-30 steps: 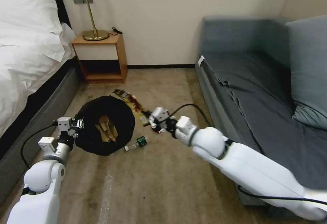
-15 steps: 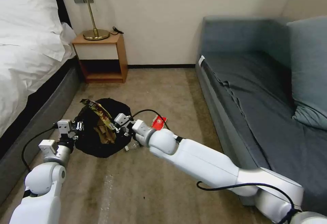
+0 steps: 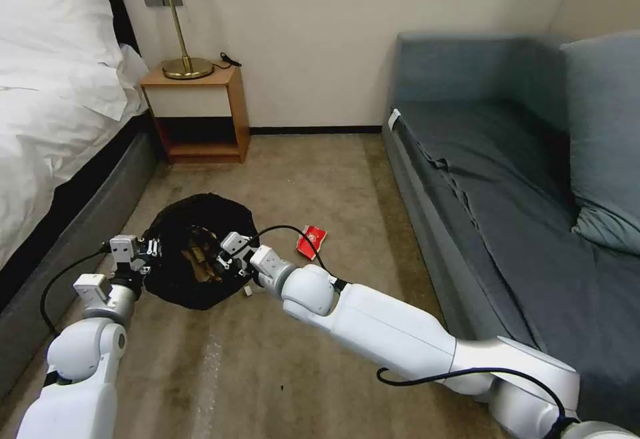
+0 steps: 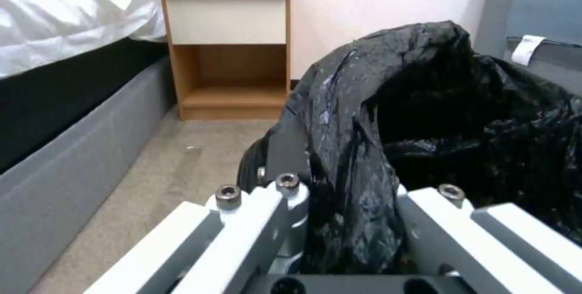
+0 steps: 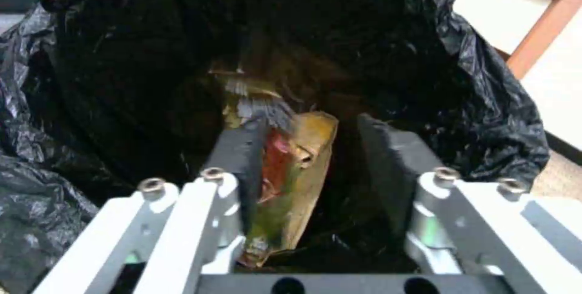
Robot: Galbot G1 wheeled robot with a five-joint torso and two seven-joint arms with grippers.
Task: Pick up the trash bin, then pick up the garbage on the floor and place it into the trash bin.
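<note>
The trash bin (image 3: 175, 285), lined with a crinkled black bag (image 4: 436, 117), is held up off the carpet at front left. My left gripper (image 3: 143, 252) (image 4: 348, 203) is shut on its near rim and bag. My right gripper (image 3: 225, 257) (image 5: 315, 128) hangs open in the bin's mouth. A yellow-brown snack wrapper (image 5: 290, 171) lies between its spread fingers, leaning on one, down inside the bag over tan paper (image 3: 198, 257). A red-and-white packet (image 3: 311, 241) lies on the floor right of the bin. A clear bottle's cap end (image 3: 248, 290) peeks out under my right wrist.
A bed (image 3: 53, 125) runs along the left, with a wooden nightstand (image 3: 200, 115) and lamp (image 3: 175, 25) at the back wall. A grey sofa (image 3: 480, 179) fills the right side. Open carpet (image 3: 220, 365) lies in front of the bin.
My right gripper carried the snack wrapper from the floor leftward over the bin, lowered it into the bag and opened. The left gripper and bin stayed put.
</note>
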